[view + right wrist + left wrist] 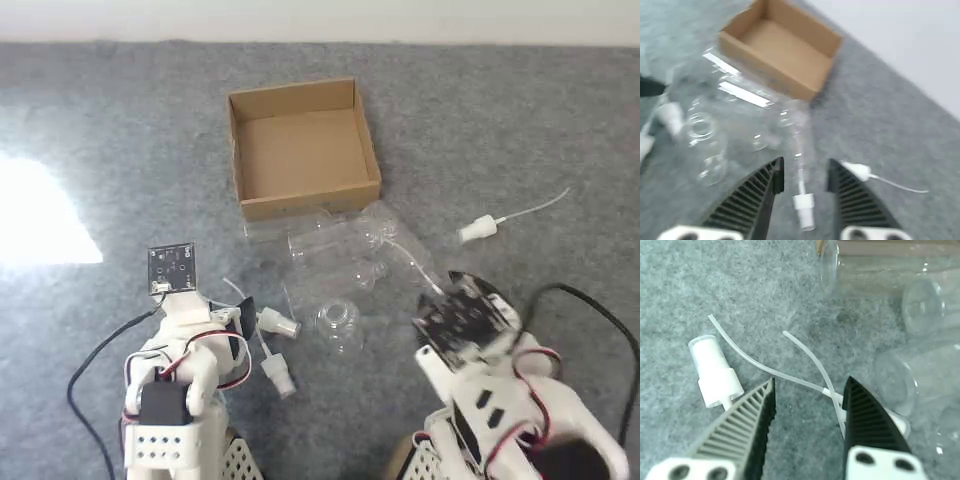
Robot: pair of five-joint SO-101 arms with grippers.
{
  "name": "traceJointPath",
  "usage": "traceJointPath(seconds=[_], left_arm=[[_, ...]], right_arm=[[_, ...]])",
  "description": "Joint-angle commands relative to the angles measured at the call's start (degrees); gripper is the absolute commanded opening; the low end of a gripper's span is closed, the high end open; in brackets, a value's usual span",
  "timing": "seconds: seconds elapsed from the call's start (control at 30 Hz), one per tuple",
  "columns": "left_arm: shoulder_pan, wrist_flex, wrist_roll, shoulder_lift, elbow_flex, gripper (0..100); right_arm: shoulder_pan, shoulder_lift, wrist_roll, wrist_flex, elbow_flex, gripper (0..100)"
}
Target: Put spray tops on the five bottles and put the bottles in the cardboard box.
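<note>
The open cardboard box (300, 150) (780, 47) stands at the back, nothing inside it. Several clear bottles (335, 240) (925, 305) (705, 150) lie capless in front of it. My left gripper (810, 395) (245, 318) is open, low over the thin tube of a white spray top (715, 375); a second spray top (896, 421) lies partly behind one finger. My right gripper (805, 175) (458, 292) is open above another spray top (804, 205). One more spray top (478, 228) (860, 171) lies farther right.
Grey carpet covers the table. Two spray tops (278, 322) (278, 375) lie beside the left arm. One bottle (338, 322) sits between the two arms. A bright patch of light falls at the far left.
</note>
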Motion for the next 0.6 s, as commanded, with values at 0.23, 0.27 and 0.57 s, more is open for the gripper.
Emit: traceJointPath(seconds=[0.23, 0.27, 0.57], left_arm=[[-0.26, 0.18, -0.09, -1.05, -0.57, 20], [-0.26, 0.18, -0.09, -1.05, -0.57, 20], [-0.26, 0.18, -0.09, -1.05, -0.57, 20]], right_arm=[[-19.65, 17.89, -6.59, 0.92, -3.96, 25.0], [-20.53, 19.47, -7.03, 0.66, -3.96, 25.0], [-26.24, 29.32, -9.76, -3.38, -3.96, 25.1]])
